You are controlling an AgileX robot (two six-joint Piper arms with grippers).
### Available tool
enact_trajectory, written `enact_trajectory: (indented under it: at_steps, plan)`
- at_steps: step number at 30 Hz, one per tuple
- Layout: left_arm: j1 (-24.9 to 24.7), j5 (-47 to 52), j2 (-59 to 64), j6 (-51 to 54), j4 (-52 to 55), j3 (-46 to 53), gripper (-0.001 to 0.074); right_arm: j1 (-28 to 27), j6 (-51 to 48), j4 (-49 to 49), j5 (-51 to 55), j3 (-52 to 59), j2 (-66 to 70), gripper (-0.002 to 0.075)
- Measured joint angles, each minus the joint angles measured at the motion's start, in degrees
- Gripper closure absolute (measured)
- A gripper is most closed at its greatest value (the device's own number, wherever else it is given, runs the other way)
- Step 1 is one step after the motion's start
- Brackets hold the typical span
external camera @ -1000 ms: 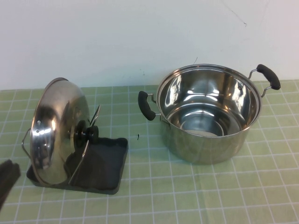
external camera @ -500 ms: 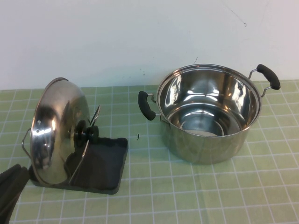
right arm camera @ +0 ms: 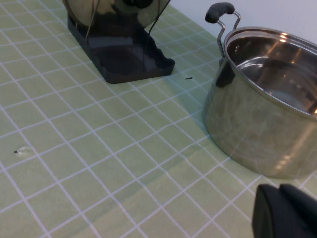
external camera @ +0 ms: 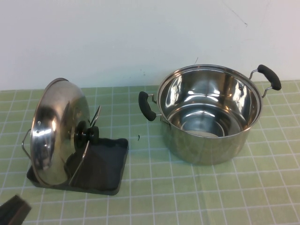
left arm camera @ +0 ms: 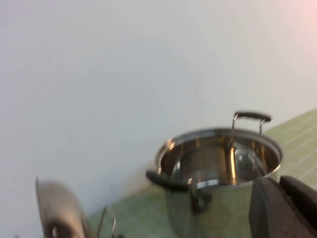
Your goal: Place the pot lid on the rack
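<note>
Pot lid: in the high view I see the pot lid (external camera: 58, 131) standing on edge at the left of the frame, leaning in the wire loops of the rack (external camera: 105, 166), knob toward the pot (external camera: 208, 112).
Pot: right of centre on the green checked surface (external camera: 187, 197), well apart from the rack.
Left gripper, high view: only a dark tip of the left gripper (external camera: 14, 211) at the lower left corner; jaws state I cannot tell.
Left wrist view: pot (left arm camera: 218, 168) at centre right, lid (left arm camera: 59, 213) blurred at lower left, gripper (left arm camera: 282, 208) at lower right.
Right wrist view: rack (right arm camera: 124, 54) and lid (right arm camera: 114, 10) at the top, pot (right arm camera: 267, 99) at right, right gripper (right arm camera: 285, 210) at the lower right corner; its jaws sit together, closed on nothing.
</note>
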Motion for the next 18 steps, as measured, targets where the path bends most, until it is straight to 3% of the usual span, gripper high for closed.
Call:
enact_trajectory:
  at_steps: [6, 10, 15, 18]
  plan:
    - [-1.07, -3.20, -4.61, 0.61, 5.46, 0.00, 0.0736, 0.00, 0.00, 0.02, 0.00, 0.00, 0.00, 0.0727]
    - [-0.96, -3.74, -4.61, -5.61, 19.36, 0.37, 0.0736, 0.00, 0.00, 0.02, 0.11, 0.00, 0.00, 0.0727]
    - [-0.96, -8.67, -4.61, -46.66, 51.36, 5.50, 0.0736, 0.00, 0.00, 0.02, 0.11, 0.00, 0.00, 0.0727]
    - [-0.96, -17.73, -4.61, -63.79, 65.88, 12.42, 0.0736, 0.00, 0.00, 0.02, 0.11, 0.00, 0.00, 0.0727]
